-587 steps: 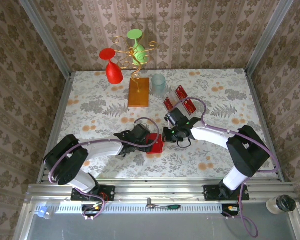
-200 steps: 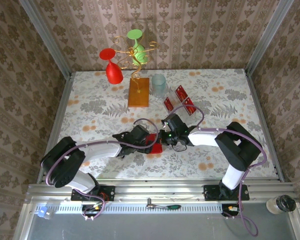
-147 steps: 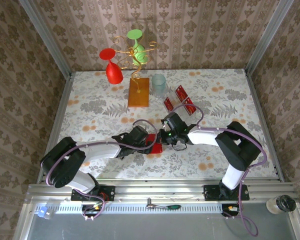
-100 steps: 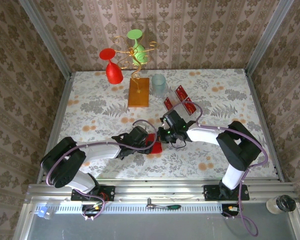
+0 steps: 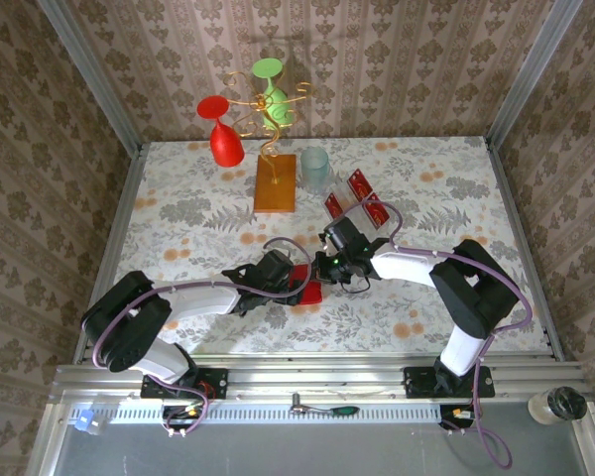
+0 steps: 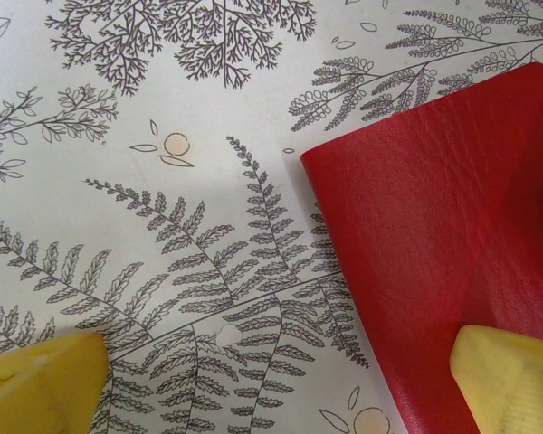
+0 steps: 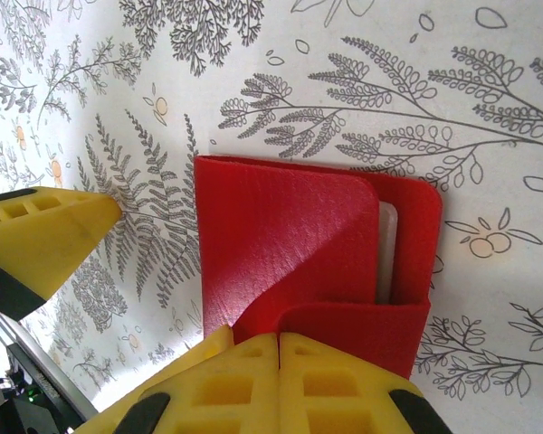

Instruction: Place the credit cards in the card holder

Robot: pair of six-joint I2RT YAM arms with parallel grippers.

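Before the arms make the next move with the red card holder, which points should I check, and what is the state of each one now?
1. Card holder opened enough for a card: not ok; only a narrow pale slit shows beside the cover.
2. Left gripper placed to steady the holder: ok; jaws open, one finger over its corner, the other over the tablecloth.
3. Right gripper carrying a card: not ok; it is shut at the holder's edge.
4. Right gripper pinching the cover: cannot tell.
5. Credit cards ready to fetch: ok; three stand farther back, beyond both grippers.
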